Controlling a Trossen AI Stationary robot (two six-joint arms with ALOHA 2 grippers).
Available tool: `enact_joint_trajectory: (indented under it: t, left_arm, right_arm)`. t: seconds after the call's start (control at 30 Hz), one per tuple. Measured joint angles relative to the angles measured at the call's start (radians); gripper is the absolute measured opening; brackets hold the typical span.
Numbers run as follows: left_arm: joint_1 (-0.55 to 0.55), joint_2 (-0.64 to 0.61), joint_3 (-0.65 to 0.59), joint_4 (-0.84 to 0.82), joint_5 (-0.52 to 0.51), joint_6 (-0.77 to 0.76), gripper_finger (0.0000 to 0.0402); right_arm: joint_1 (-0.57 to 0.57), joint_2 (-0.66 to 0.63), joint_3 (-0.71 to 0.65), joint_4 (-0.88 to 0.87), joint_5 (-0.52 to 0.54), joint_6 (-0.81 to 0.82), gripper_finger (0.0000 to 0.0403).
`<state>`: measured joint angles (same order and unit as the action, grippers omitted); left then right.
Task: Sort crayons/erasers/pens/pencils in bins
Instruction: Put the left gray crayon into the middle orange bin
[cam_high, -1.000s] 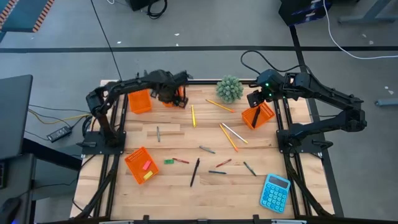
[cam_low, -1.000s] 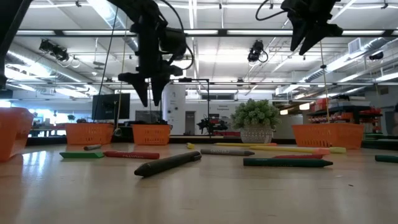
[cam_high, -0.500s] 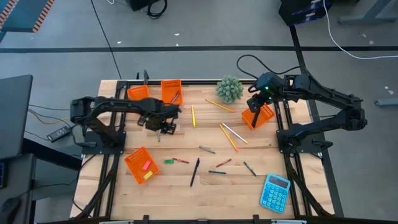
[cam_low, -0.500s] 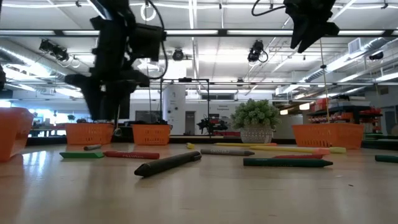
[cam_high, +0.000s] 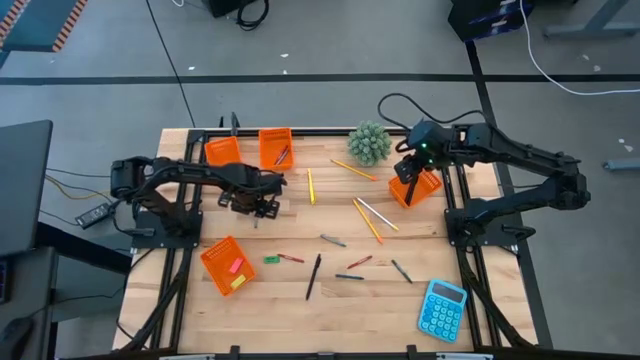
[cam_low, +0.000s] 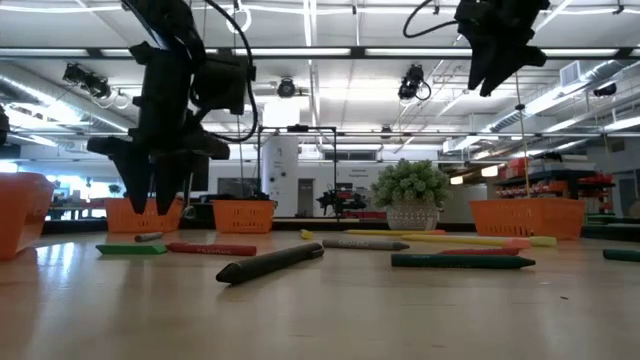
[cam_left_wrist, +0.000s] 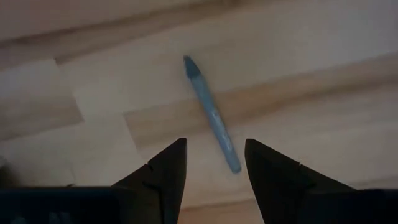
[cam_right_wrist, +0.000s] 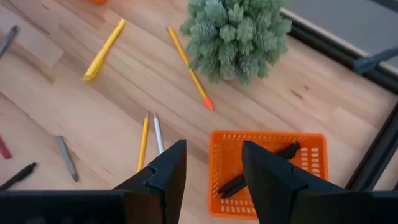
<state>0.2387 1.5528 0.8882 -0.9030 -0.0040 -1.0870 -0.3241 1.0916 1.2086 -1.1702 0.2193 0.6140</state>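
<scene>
Left pincer (cam_high: 262, 206) spread above grey crayon (cam_left_wrist: 211, 114); right pincer (cam_high: 405, 178) spread, empty, over pen bin (cam_right_wrist: 266, 171). Most sticks remained loose on desk (cam_high: 470, 250).

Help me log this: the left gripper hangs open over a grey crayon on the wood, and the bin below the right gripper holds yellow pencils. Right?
Not quite. The right wrist view shows that bin holding dark pens, not yellow pencils. The rest holds: the left gripper hangs open over the grey crayon.
</scene>
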Motion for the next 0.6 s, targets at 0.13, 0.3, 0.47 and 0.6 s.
enact_joint_trajectory:
  t: [0.13, 0.3, 0.47, 0.6]
  left_arm:
    - [0.023, -0.001, -0.044, 0.056, 0.014, 0.004, 0.0173]
    - [0.026, -0.001, -0.082, 0.082, 0.039, 0.005, 0.0169]
    - [0.026, -0.001, -0.086, 0.118, 0.033, 0.0, 0.016]
    - [0.026, -0.001, -0.086, 0.168, 0.027, -0.012, 0.0151]
  right_arm:
    - [0.0, 0.0, -0.023, -0.001, -0.016, 0.014, 0.0161]
    - [0.0, 0.0, -0.034, -0.001, -0.037, 0.049, 0.0161]
    - [0.0, 0.0, -0.034, -0.001, -0.038, 0.064, 0.0161]
    - [0.0, 0.0, -0.034, -0.001, -0.038, 0.064, 0.0161]
